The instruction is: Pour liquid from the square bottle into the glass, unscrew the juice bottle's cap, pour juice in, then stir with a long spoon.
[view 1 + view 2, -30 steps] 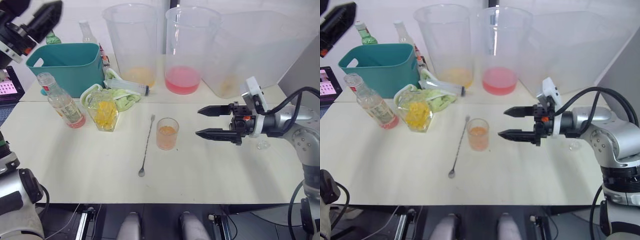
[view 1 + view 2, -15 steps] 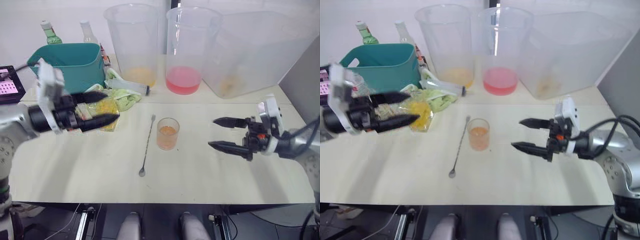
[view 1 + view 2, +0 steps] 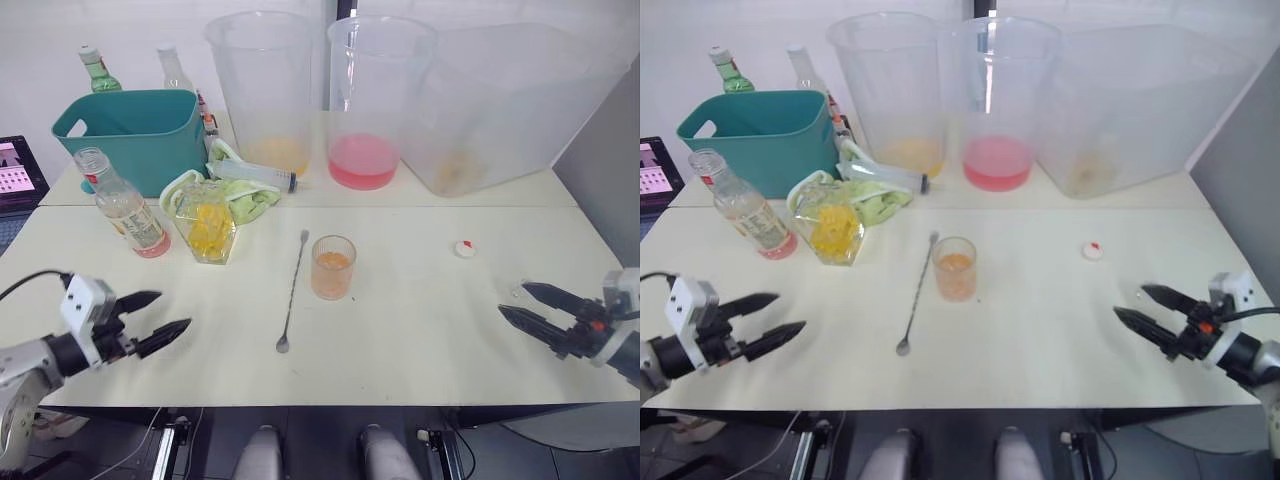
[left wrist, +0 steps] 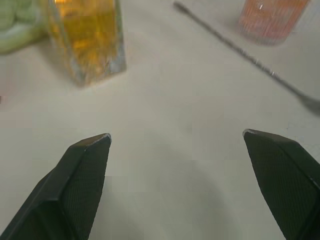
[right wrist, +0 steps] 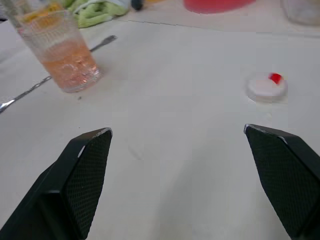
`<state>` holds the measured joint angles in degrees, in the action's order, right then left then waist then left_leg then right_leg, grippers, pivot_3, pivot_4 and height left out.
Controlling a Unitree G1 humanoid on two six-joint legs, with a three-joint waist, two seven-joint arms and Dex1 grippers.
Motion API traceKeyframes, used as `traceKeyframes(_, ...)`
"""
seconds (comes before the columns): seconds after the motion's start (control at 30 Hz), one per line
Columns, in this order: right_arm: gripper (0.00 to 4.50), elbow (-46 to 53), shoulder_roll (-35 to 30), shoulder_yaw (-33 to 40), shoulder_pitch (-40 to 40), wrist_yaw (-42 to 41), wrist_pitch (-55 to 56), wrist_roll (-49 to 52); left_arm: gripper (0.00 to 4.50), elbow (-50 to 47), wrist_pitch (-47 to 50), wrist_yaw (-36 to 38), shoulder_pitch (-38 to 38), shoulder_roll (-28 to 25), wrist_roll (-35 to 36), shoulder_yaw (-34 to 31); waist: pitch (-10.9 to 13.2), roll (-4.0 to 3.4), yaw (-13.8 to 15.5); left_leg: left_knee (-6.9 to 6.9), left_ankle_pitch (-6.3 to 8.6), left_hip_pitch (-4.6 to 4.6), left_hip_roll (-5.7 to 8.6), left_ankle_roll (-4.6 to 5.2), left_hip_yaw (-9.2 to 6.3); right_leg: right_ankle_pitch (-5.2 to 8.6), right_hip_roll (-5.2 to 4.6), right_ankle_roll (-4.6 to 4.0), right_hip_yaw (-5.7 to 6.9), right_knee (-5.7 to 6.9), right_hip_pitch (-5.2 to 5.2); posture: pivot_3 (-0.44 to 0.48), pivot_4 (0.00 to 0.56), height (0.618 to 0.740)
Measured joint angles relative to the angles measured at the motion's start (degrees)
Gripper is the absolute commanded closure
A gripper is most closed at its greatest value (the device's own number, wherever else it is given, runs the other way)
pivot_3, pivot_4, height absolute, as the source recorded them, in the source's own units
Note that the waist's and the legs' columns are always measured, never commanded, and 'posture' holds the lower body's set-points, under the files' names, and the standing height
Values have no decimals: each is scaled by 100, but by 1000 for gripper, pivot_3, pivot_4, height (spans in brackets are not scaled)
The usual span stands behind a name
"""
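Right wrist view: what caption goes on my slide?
Open right gripper over the table, facing the glass of orange drink and the loose cap.

1. Head stereo pair looks forward and down over the whole pale table point(image 3: 420, 330).
2. Left wrist camera skims low and close, facing the small clear ribbed tumbler point(image 4: 270, 20).
3. Right wrist camera, equally low, faces that same tumbler from the opposite side.
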<state>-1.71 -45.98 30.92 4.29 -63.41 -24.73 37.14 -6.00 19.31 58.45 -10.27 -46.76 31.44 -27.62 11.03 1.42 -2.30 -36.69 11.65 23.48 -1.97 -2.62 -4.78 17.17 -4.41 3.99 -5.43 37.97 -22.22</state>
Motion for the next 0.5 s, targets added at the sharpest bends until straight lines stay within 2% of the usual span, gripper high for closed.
traceKeyframes(0.13,0,-202,-11,79,118,-122,114,-11,25,140,-223,15,-40,-9,-31,-352,0,-1,18,0,0,-4,1,-1,6,2,-2,3,-5,-4,5,0,150,733)
traceKeyframes(0.23,0,-246,-65,120,106,-142,132,-28,25,119,-215,-35,-76,51,16,-385,-2,-3,0,0,0,-10,-1,-1,9,2,-1,3,-7,0,5,0,150,733)
traceKeyframes(0.4,0,-95,-84,80,-213,-123,47,21,25,-342,20,-359,-170,338,74,-386,-3,-5,-17,1,0,-10,-4,-1,9,2,0,3,-8,2,5,0,150,733)
traceKeyframes(0.5,0,163,-236,-199,-567,-239,-248,183,25,-885,156,-636,-372,634,115,-312,-4,-8,-36,1,0,-11,-5,0,10,1,1,2,-10,4,5,0,150,733)
